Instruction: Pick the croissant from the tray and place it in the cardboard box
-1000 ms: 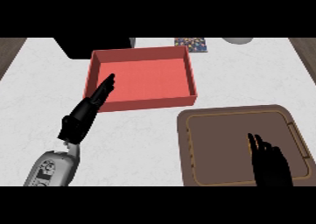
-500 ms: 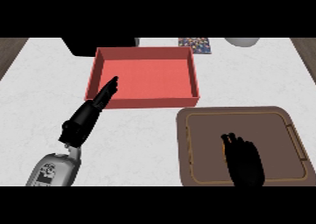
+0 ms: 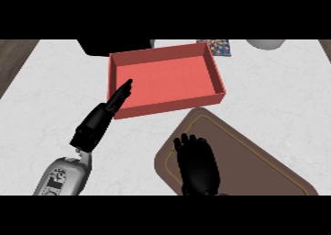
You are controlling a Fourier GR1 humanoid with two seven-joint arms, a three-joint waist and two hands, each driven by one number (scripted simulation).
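Right robot hand (image 3: 197, 166) over tray (image 3: 262, 156), fingers curled, croissant unseen, probably light, flaky, best cradled mid-body; left robot hand (image 3: 100, 120) straight beside red box (image 3: 218, 78).

One head view looks steeply down onto the counter (image 3: 289, 87).

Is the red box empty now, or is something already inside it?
Empty. The red box shows only its bare red floor; no croissant is visible. The left hand points past its near wall.

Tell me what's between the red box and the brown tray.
In the head view, only a narrow strip of bare white counter separates the red box from the brown tray.
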